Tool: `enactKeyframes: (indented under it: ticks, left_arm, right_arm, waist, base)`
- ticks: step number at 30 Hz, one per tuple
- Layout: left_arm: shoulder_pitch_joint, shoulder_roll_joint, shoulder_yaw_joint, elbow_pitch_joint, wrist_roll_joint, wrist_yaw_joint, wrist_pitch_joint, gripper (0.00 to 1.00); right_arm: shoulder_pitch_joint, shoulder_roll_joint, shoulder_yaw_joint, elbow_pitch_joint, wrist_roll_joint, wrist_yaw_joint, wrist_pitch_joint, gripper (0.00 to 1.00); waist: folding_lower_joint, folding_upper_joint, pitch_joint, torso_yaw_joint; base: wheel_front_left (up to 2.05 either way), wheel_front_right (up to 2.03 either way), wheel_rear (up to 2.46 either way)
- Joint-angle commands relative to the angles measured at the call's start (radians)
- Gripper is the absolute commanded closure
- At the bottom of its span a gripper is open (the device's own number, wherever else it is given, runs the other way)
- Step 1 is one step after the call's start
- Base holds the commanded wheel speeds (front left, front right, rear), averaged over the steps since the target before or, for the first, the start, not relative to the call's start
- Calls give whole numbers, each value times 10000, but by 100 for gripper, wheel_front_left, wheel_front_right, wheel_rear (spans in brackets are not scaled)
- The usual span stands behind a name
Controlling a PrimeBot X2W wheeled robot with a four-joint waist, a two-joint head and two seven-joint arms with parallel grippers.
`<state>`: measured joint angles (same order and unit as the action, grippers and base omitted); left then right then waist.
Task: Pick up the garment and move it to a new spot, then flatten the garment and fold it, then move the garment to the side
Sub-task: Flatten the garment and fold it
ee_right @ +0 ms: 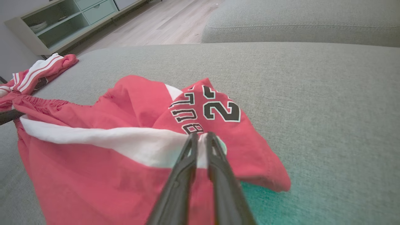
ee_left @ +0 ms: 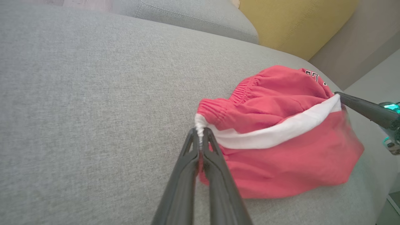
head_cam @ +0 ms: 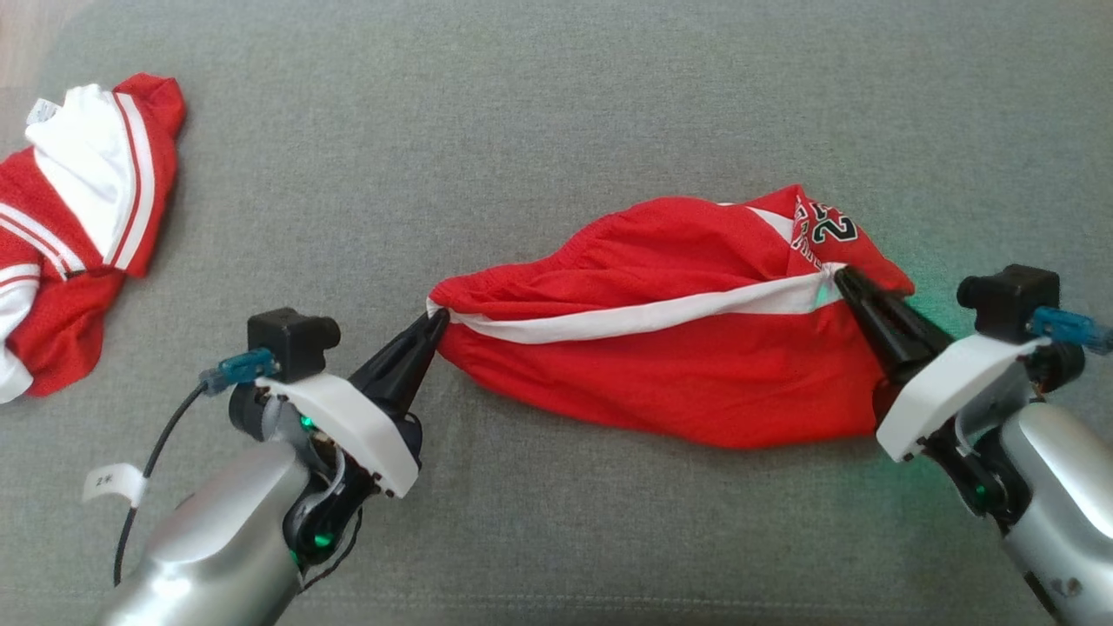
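Observation:
The garment is a pair of red shorts with a white stripe and black lettering, stretched sideways across the grey cushion. My left gripper is shut on its left end, pinching the white stripe by the elastic waistband. My right gripper is closing on the stripe at the right end, just below the printed number. In the right wrist view the two fingers are closing on white cloth of the garment. The shorts hang slack between both grippers and rest on the cushion.
A second red and white garment lies crumpled at the far left edge of the cushion. Another grey cushion, a yellow pillow, wooden floor and a pale shelf unit lie beyond.

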<state>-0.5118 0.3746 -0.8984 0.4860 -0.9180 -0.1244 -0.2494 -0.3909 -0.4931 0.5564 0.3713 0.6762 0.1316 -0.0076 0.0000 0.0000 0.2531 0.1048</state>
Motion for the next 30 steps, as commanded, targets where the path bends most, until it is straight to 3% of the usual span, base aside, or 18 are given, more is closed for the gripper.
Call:
enactKeyframes:
  ticks: [1,10,20,26,30]
  left_arm:
    - [-192,217,329,-169,15,-62,-123,100]
    - [-30,92,638,-361,-211,-62,-124,100]
    - [-128,569,1199,-2397,-1356,-63,-55,100]
    - [-2193,655,1870,-3854,-3072,-63,1232,100]
    - [-4529,381,2075,-3481,-3281,-62,2369,100]
  right_arm:
    - [-170,-309,176,-252,162,-9,-143,100]
    - [-131,-837,107,-401,352,-9,-1002,100]
    - [160,-1425,-1724,-1827,428,-9,-1897,100]
    - [-1250,-1116,-3142,-3399,1030,-9,-1808,100]
    - [-3296,-667,-3649,-3411,844,-9,-1346,100]
  waist:
    - [0,0,-22,14]
    - [0,0,-347,13]
    - [0,0,-1173,-422]
    - [0,0,-810,-832]
    - [0,0,-34,-1321]
  base:
    - [0,0,0]
    - [0,0,0]
    - [0,0,0]
    - [0,0,0]
    - [0,0,0]
